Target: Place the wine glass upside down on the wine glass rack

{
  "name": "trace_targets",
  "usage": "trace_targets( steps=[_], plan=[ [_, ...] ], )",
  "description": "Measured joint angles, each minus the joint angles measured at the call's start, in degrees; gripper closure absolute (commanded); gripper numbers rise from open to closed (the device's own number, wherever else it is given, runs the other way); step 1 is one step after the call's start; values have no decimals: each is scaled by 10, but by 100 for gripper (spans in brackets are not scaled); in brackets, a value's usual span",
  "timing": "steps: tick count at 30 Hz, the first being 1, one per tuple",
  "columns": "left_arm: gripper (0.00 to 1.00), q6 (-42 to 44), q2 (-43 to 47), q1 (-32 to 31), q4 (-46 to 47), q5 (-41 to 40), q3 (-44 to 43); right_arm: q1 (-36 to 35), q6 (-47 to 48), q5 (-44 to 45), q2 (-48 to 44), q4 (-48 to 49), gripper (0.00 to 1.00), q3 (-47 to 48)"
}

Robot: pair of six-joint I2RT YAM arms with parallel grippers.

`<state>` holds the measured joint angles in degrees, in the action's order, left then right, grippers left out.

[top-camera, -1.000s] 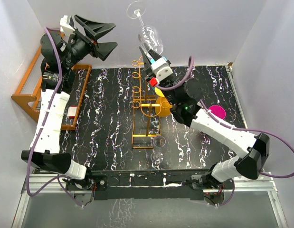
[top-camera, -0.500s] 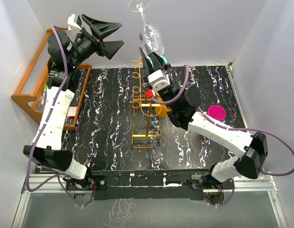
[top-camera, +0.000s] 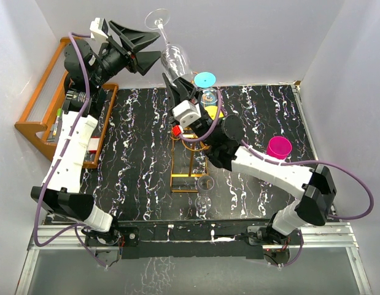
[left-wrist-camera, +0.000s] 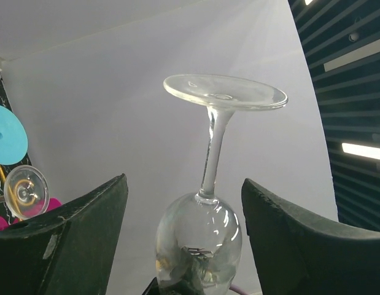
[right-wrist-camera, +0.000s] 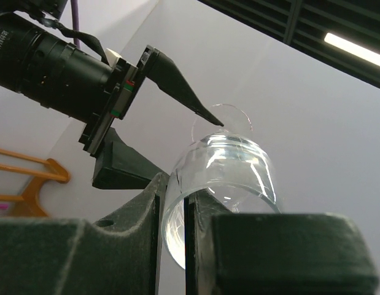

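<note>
The clear wine glass (top-camera: pixel 176 60) hangs in the air near the back wall, foot up and bowl down. My right gripper (top-camera: pixel 181 87) is shut on its rim from below; in the right wrist view the pads (right-wrist-camera: pixel 156 209) pinch the glass wall (right-wrist-camera: pixel 229 166). My left gripper (top-camera: pixel 159 47) is open with its fingertips just short of the stem, not touching it. In the left wrist view the bowl (left-wrist-camera: pixel 199 236) and stem appear between the fingers (left-wrist-camera: pixel 73 239), with gaps on both sides. The golden wire wine glass rack (top-camera: pixel 181 177) stands mid-table, partly hidden by the right arm.
A wooden stepped shelf (top-camera: pixel 36 126) stands at the left wall. Two other glasses (top-camera: pixel 205 184) (top-camera: pixel 204 206) are by the rack's near end. A blue disc (top-camera: pixel 205 79), a yellow object (top-camera: pixel 211 112) and a magenta cup (top-camera: pixel 279 147) lie at the back right.
The right arm has carried the glass leftward, bringing its stem close in front of the left gripper's fingertips. The left jaws have narrowed a little. The blue disc is now uncovered.
</note>
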<state>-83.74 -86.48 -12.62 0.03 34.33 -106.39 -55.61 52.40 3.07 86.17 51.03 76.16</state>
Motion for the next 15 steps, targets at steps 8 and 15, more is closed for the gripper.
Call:
trace_targets(
  steps=[8, 15],
  plan=[
    [32, 2, 0, -2, 9, 2, 0, -7, 0, 0, 11, 3, 92, 0],
    [37, 1, 0, -2, 15, 6, 6, -10, 0, 2, 16, 9, 92, 0]
  ],
)
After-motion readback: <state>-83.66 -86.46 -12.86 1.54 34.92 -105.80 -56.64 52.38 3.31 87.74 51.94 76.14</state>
